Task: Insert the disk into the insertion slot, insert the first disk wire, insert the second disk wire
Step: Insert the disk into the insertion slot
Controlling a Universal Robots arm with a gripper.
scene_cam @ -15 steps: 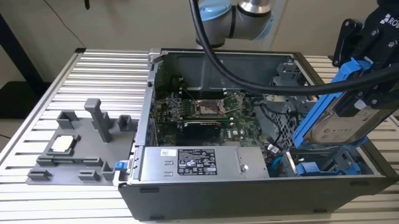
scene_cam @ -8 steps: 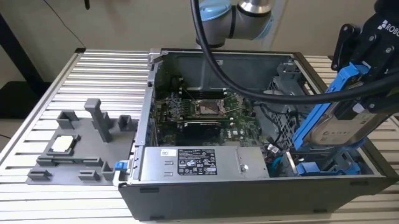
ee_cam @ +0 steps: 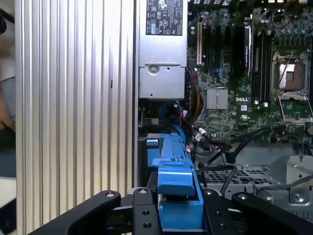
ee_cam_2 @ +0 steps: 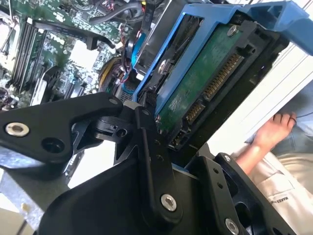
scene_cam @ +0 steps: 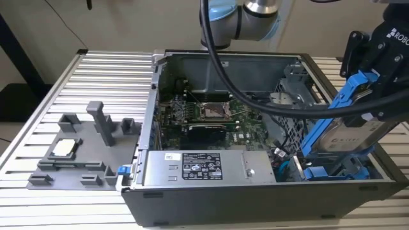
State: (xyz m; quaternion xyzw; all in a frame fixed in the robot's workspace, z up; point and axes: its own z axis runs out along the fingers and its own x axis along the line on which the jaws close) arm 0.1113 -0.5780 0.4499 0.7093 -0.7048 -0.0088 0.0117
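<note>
Claw (ee_cam: 178, 208) clamped on the blue frame of the disk (scene_cam: 348, 127), which hangs tilted at 3 o'clock of the motherboard (scene_cam: 191, 112) in the exterior view, lower end inside the case (scene_cam: 255, 201). Judged rigid, fairly heavy, shock-sensitive (bare circuit board (ee_cam_2: 195, 93) exposed): hold by frame edges only.

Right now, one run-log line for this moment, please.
fingers: shut on the disk | disk: tilted, lower end inside the computer case | disk connectors: bare, no wire plugged
</note>
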